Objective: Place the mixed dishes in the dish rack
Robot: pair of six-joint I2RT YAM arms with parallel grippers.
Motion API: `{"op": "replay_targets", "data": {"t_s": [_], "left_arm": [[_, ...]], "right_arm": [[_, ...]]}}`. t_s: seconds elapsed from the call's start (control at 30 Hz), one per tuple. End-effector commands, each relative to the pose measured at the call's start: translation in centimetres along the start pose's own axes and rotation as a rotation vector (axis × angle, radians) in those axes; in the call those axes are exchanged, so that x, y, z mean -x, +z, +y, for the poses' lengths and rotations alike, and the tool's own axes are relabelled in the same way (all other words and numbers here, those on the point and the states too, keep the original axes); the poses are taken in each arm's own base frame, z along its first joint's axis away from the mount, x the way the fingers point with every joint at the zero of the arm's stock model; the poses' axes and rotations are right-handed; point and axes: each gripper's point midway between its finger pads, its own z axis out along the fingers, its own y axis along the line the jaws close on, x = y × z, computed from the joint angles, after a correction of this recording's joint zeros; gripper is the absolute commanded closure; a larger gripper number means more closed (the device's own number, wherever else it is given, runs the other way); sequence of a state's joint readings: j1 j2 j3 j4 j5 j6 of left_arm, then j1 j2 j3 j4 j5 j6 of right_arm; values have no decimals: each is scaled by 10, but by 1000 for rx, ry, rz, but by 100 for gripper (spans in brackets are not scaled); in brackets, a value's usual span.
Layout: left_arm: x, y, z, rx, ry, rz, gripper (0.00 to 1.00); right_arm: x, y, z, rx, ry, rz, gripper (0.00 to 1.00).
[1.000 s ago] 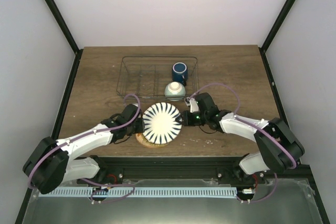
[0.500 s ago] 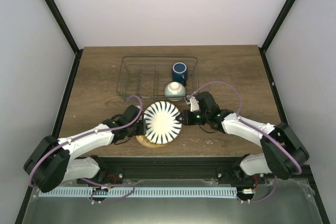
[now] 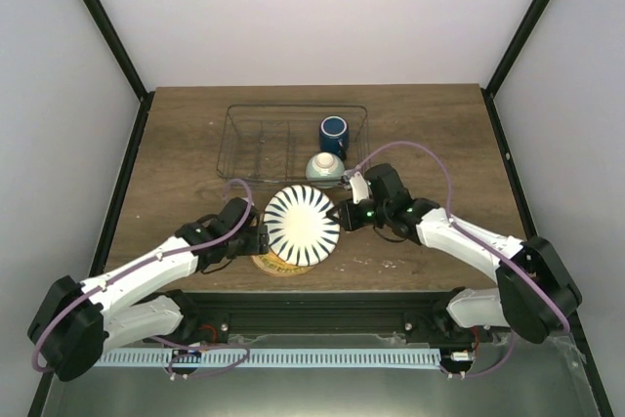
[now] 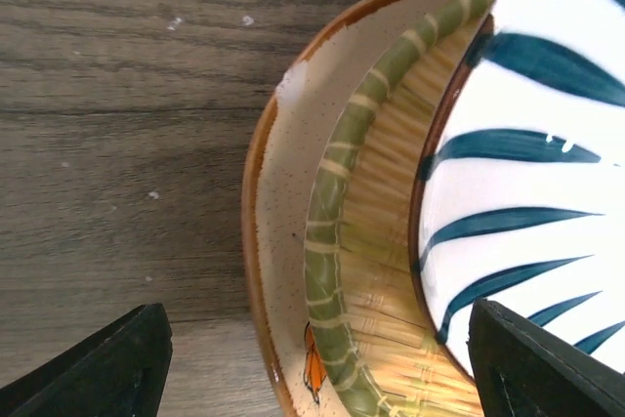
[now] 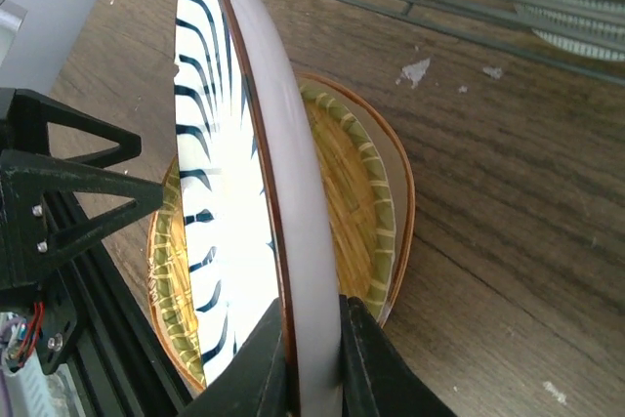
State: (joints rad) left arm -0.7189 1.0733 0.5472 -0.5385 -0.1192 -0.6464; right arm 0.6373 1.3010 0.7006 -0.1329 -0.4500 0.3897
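Wooden table [image 3: 430, 134]: all the work sat on it. Dish rack [image 3: 234, 148] lay at the far middle, and most of its wire compartments looked unfilled.

White striped plate [image 3: 303, 226] was not loaded. It stood tipped up on edge at the near middle, well short of the rack and over the flat stack. The right gripper [image 3: 343, 218] was pinched narrow on its right rim, and the wrist view showed both fingers [image 5: 363, 363] clamped across the edge, so the right arm carried it alone.

Cream patterned plate [image 4: 293, 183] was not loaded either. It lay flat on the table under the striped one, with a green band and a straw-coloured centre. A yellow-orange edge [image 3: 281, 267] peeked out at the near side. I could not tell whether that was a separate plate or this plate's rim.

Dark blue mug [image 3: 334, 132] looked done, upside down inside the rack on the right.

Mint-green bowl [image 3: 325, 169] also looked done. It seemed to sit just inside the rack's near wall, near the mug, though the angle left that a little unsure.

Left gripper [image 3: 258, 239] had its jaws wide at the left of the stack, holding nothing and apart from the striped plate's rim.

Judgement: roughly two of five items were in. The striped plate was in hand, and its carry to the rack was not yet done. The flat plate or plates were left after that.
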Motion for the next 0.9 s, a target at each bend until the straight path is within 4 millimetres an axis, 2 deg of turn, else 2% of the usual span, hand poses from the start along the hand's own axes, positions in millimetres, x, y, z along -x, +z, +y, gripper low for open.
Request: {"op": "replay_targets", "data": {"t_s": [0.0,0.17,0.43,0.63,0.73,0.87], "left_arm": [[10,-15,7,38,3,-35,15],[13,-21,9,47,-1,-51,14],[11,-17,10,49,-3,-41,13],[12,-16,9,46,0,-40,13],[13,-18,7,31,2,-43,14],[12,-19,2,-1,6,-39,13]], "right_arm": [[39,-19,38,95,-208,-137,99],[51,-31,53,138,-318,-210,99],[68,-55,73,160,-427,-313,99],[84,-83,88,149,-511,-437,99],[94,-97,89,105,-555,-514,99],[112,-107,80,-7,-594,-597,99]]}}
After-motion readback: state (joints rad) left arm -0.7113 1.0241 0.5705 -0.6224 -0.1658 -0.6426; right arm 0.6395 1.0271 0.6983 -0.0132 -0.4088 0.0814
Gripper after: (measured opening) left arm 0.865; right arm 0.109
